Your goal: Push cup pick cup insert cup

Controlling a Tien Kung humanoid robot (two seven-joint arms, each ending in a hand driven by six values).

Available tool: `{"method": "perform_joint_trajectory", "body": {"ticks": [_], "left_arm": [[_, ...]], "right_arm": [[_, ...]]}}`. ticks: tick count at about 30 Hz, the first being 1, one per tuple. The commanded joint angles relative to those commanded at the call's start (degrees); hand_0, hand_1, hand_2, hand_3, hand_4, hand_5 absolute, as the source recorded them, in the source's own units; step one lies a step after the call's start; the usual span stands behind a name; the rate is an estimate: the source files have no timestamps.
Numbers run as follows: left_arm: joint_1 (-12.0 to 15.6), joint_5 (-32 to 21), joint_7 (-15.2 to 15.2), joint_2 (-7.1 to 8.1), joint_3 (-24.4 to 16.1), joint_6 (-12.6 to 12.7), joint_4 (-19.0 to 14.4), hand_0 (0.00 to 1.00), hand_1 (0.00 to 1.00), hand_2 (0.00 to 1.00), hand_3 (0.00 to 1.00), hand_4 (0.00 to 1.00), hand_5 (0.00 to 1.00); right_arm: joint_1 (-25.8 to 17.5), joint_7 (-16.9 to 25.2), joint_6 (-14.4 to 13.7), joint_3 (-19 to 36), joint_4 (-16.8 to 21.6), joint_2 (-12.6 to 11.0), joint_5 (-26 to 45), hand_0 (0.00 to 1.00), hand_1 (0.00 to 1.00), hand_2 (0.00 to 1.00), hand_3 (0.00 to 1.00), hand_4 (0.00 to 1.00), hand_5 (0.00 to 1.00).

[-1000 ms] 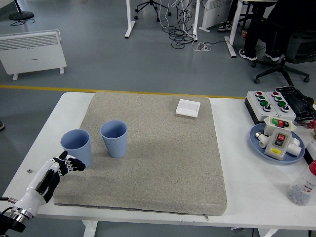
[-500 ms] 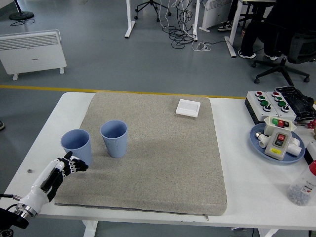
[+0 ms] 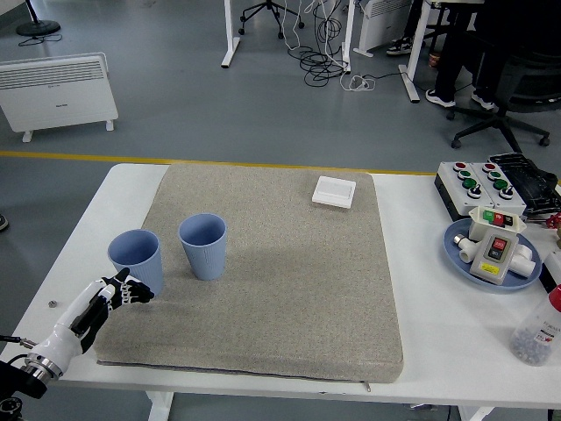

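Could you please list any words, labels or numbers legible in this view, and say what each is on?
None can be read.
Heater: brand mark too small.
Switch box on the blue plate: yellow label blurred.
Bottle: label print too small.

My left hand [image 3: 118, 294] has sunk a little toward the bench over the last second, with about as much of the forearm showing now. Its fingertips [image 3: 140, 296] sit just below the nearer cup [image 3: 137, 260], slightly lower than before.
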Motion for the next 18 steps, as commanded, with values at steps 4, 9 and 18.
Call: {"method": "perform_joint_trajectory", "body": {"ticks": [4, 9, 18], "left_arm": [[-0.64, 0.01, -0.11, 0.15, 0.59, -0.11, 0.89, 0.63, 0.596, 0.538, 0.484, 0.64, 0.998], [-1.82, 0.07, -0.5, 0.07, 1.38, -0.1, 2.42, 0.63, 0.596, 0.538, 0.484, 0.64, 0.998], [-3.36, 0.08, -0.92, -0.27, 1.99, -0.01, 3.9, 0.636, 0.595, 0.536, 0.484, 0.638, 0.998]], "right_arm": [[-0.04, 0.02, 0.0, 0.03, 0.0, 0.03, -0.01, 0.751, 0.616, 0.595, 0.583, 0.107, 0.602], [-0.19, 0.03, 0.0, 0.03, 0.0, 0.09, -0.01, 0.751, 0.616, 0.595, 0.583, 0.107, 0.602], [-0.47, -0.08, 0.01, -0.06, 0.0, 0.17, -0.19, 0.751, 0.615, 0.595, 0.583, 0.107, 0.603]]}}
